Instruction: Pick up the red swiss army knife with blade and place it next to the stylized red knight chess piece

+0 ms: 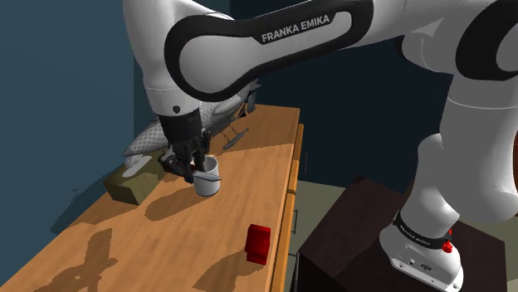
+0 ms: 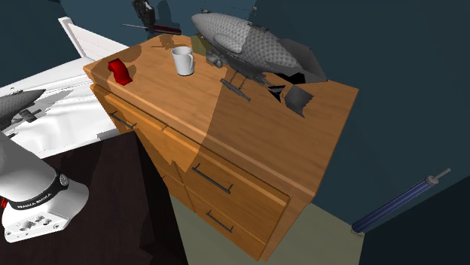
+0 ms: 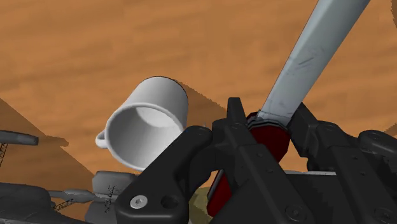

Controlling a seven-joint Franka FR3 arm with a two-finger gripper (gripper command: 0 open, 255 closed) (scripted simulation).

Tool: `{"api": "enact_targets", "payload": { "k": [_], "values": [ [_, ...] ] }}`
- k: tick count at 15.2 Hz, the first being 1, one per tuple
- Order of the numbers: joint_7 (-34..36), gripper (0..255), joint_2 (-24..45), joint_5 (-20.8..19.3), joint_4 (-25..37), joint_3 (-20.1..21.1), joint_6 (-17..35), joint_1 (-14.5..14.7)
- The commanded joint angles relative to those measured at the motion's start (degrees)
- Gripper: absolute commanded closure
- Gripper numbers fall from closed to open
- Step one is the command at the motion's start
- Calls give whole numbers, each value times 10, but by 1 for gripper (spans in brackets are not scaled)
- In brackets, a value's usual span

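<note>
Clasps the red swiss army knife (image 3: pixel 272 139) in the black gripper (image 3: pixel 268 119), closed down to the width of the red handle and gripping nothing else. Holds it well above the wooden dresser top (image 1: pixel 166 240), just at nine o'clock of the white mug (image 1: pixel 207 178) in the shoulder view. Shows a long grey blade jutting out past the fingertips, away from the hand. Judged light, stiff and hard, with smooth flat sides and so somewhat slippery; likely to pivot between the pads under that overhanging blade. Best held across the thick red handle, close to the blade's root, as now, and never on the thin tapering blade. Needs to travel toward five o'clock from the mug, to the red knight chess piece (image 1: pixel 259 243) near the dresser's front edge, well apart from the knife. Should pass clear of the mug's rim and of the grey airship model (image 1: pixel 143 148) lying between ten and twelve o'clock of the mug.
</note>
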Motion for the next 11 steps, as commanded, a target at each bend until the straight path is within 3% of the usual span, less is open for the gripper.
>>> {"api": "enact_targets", "payload": {
  "k": [1, 11],
  "values": [
    [29, 255, 25, -9, 30, 9, -5, 19],
    [31, 255, 34, -12, -35, 6, 68, 18]
  ]
}}
